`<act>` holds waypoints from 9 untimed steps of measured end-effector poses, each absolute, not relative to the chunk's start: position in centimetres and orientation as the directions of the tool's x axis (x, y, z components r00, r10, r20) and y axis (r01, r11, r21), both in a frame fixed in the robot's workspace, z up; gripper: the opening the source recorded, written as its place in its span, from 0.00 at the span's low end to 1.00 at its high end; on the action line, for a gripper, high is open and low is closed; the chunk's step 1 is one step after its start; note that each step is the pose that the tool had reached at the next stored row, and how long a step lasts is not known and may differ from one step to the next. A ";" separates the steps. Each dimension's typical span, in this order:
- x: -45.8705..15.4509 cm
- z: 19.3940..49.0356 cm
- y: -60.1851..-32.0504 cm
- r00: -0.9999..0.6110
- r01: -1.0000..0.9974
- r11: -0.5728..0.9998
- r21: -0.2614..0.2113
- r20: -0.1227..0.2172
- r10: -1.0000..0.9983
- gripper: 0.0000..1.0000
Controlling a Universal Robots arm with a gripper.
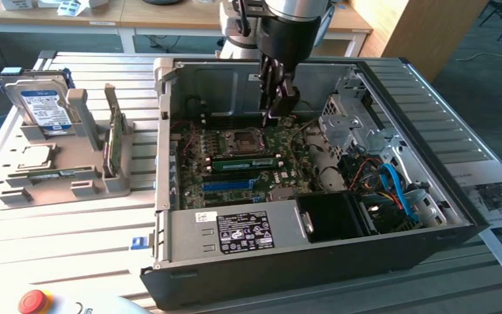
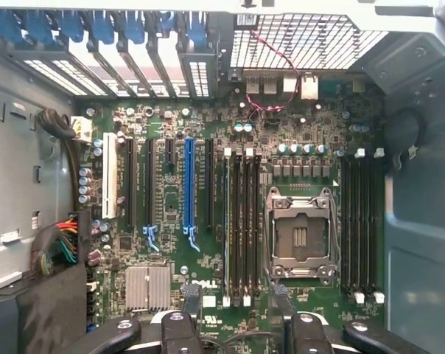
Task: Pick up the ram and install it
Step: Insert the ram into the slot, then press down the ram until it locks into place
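1. Gripper [image 1: 277, 112]: jaws spread wide, empty, hanging inside the open case [image 1: 321, 265] over the motherboard [image 1: 260, 182]
2. Ram [image 1: 59, 174]: upright on the grey tray [image 1: 59, 191], outside the case, well apart toward the exterior view's left; long axis runs left-right there

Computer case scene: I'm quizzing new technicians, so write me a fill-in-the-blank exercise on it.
The black gripper hangs inside the open black computer case, above its green ____.
Its jaws stand ____, holding nothing.
The silver hard drive with a blue-white label stands on the exterior view's ____ of the case.
The metal-framed processor socket is ____.
Missing: motherboard; open; left; empty.
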State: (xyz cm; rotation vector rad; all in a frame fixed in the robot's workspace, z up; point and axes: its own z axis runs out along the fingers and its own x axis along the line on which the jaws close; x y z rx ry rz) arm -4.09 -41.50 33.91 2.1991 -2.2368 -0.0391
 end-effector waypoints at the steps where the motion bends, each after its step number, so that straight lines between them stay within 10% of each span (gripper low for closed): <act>1: -4.1 33.9 -41.5 -0.017 -1.000 0.017 0.021 -0.014 -1.000 0.49; 9: -4.1 34.1 -41.5 -0.017 -1.000 0.017 0.021 -0.014 -1.000 0.49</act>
